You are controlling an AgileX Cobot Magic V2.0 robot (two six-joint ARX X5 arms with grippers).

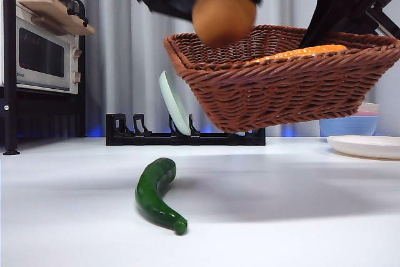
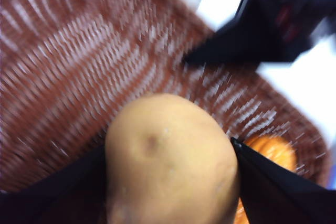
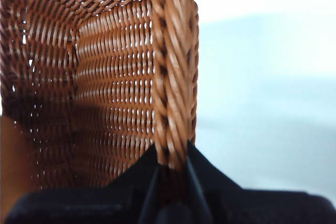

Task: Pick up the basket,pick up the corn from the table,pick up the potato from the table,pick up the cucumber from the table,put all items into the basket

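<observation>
The reddish-brown wicker basket (image 1: 281,82) hangs tilted above the table, held at its right rim (image 3: 170,77) by my right gripper (image 3: 170,169), shut on the braid. The orange-yellow corn (image 1: 303,52) lies inside it, also seen as the corn (image 2: 273,150) beyond the potato. My left gripper (image 2: 170,182) is shut on the tan potato (image 2: 170,161), which hovers over the basket's left part; the potato (image 1: 224,14) looks blurred. The dark green cucumber (image 1: 157,194) lies on the white table (image 1: 281,217) in front, left of centre.
A black dish rack (image 1: 184,134) holding a pale green plate (image 1: 174,103) stands behind the basket. A toaster oven (image 1: 40,48) sits on a black shelf at the far left. A blue bowl (image 1: 350,124) and a white plate (image 1: 369,146) stand at the right.
</observation>
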